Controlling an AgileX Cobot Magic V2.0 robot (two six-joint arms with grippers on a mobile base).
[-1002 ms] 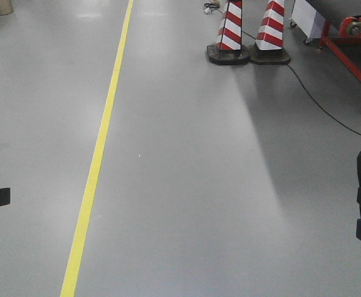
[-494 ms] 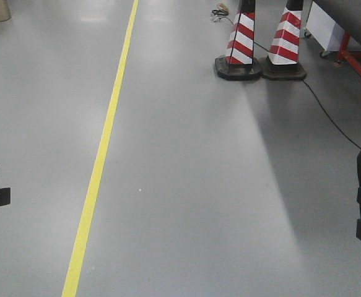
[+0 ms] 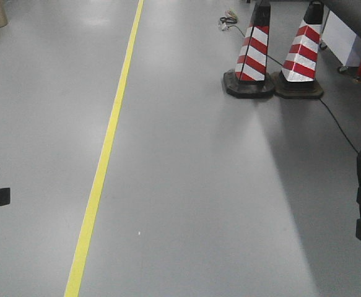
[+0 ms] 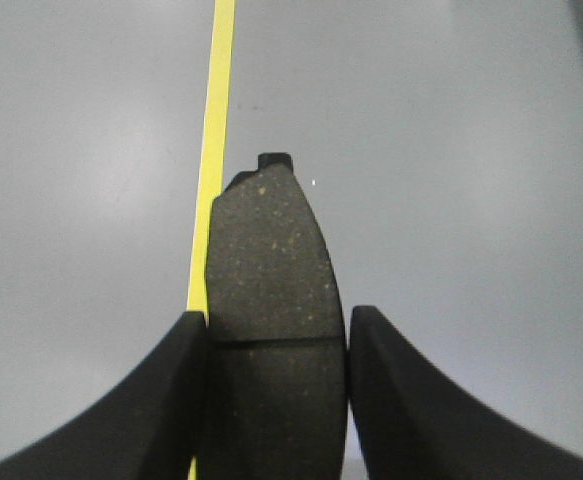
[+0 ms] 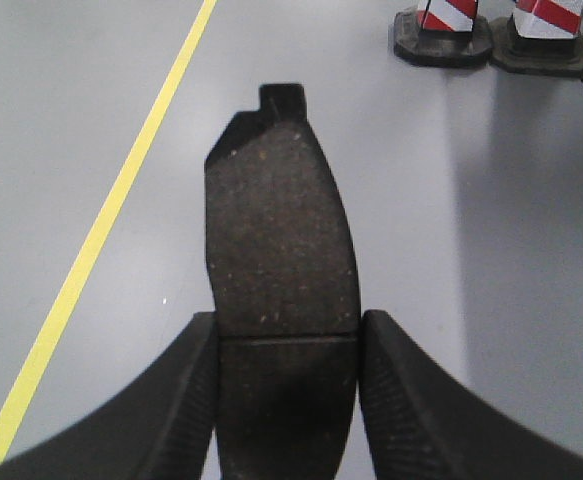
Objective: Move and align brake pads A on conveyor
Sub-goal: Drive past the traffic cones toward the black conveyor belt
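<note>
Brake pads A are being carried two at a time, one per gripper, above open grey floor [image 3: 199, 185]. The left gripper [image 4: 276, 325] is clamping the left pad [image 4: 269, 260] by its long edges. Its fingers [image 4: 151, 400] are pressing in at the level of the groove [image 4: 271, 343] across the pad's middle, so the pad is projecting forward past the fingertips with its notched tab [image 4: 274, 160] leading. The right gripper [image 5: 288, 325] is clamping the right pad [image 5: 281, 230] in the same way. Gripping each pad at its middle is judged to be balancing it and leaving the far end free for a flat set-down in a row. In the front view the two grippers are sitting at the far left and far right edges, well apart, probably so that the pads are not striking each other in transit. The conveyor is partly appearing at the top right of the front view; a yellow line [image 3: 106, 154], two striped cones [image 3: 252, 52] and a cable [image 3: 338, 120] are lying ahead. The task is judged to be in its transport step, with placing and aligning not yet done. No other pads are showing.
</note>
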